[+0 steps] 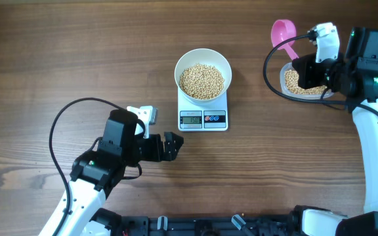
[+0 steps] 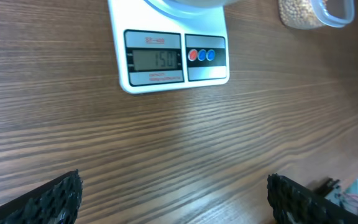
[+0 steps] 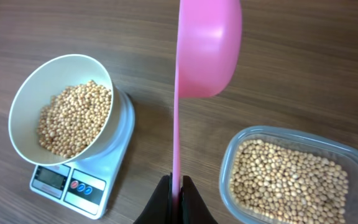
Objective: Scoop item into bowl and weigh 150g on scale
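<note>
The white bowl (image 1: 184,65) stands on the scale (image 1: 203,120), partly filled with beige beans (image 1: 202,81). In the left wrist view the scale's display (image 2: 156,60) reads 150. My left gripper (image 1: 170,145) hovers open over bare table just in front of the scale, with nothing between its fingers (image 2: 55,199). My right gripper (image 3: 179,183) is shut on the thin handle of a pink scoop (image 3: 207,46). It holds the scoop above the table between the bowl (image 3: 17,115) and a clear tub. In the overhead view the scoop (image 1: 283,31) looks empty.
A clear plastic tub (image 3: 291,134) of more beans (image 3: 288,180) sits at the right, under my right arm (image 1: 320,65). A black cable (image 1: 268,72) loops beside it. Another cable (image 1: 64,118) arcs over the left arm. Bare wood lies left of the scale.
</note>
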You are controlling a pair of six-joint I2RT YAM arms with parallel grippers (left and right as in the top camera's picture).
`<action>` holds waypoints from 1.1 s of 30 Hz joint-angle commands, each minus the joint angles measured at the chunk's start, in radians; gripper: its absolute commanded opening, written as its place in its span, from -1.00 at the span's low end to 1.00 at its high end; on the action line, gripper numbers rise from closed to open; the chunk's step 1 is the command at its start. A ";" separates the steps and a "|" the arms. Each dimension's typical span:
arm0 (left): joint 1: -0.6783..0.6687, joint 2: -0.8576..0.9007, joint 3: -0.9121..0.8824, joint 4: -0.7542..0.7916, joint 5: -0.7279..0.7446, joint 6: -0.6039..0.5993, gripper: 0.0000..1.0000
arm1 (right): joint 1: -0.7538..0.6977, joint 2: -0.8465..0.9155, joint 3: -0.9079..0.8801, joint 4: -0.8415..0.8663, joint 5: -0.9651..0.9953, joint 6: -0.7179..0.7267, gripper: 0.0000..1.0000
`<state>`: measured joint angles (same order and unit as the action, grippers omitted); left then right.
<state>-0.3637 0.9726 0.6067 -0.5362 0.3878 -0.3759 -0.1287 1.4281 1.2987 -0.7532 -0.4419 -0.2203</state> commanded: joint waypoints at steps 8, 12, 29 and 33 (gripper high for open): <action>0.004 0.003 -0.003 0.005 -0.094 0.009 1.00 | 0.135 -0.017 0.025 0.135 -0.194 0.013 -0.91; 0.004 0.003 -0.003 0.005 -0.094 0.009 1.00 | 0.145 -0.017 0.025 0.165 -0.194 0.015 -0.92; 0.004 0.003 -0.003 0.005 -0.094 0.009 1.00 | 0.115 -0.134 0.025 0.073 0.502 0.056 -0.92; 0.004 0.003 -0.003 0.005 -0.094 0.009 1.00 | 0.108 -0.124 0.024 -0.158 0.495 0.059 -0.91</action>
<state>-0.3637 0.9726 0.6067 -0.5335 0.3035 -0.3759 -0.0181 1.2987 1.3136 -0.8555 0.0242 -0.1547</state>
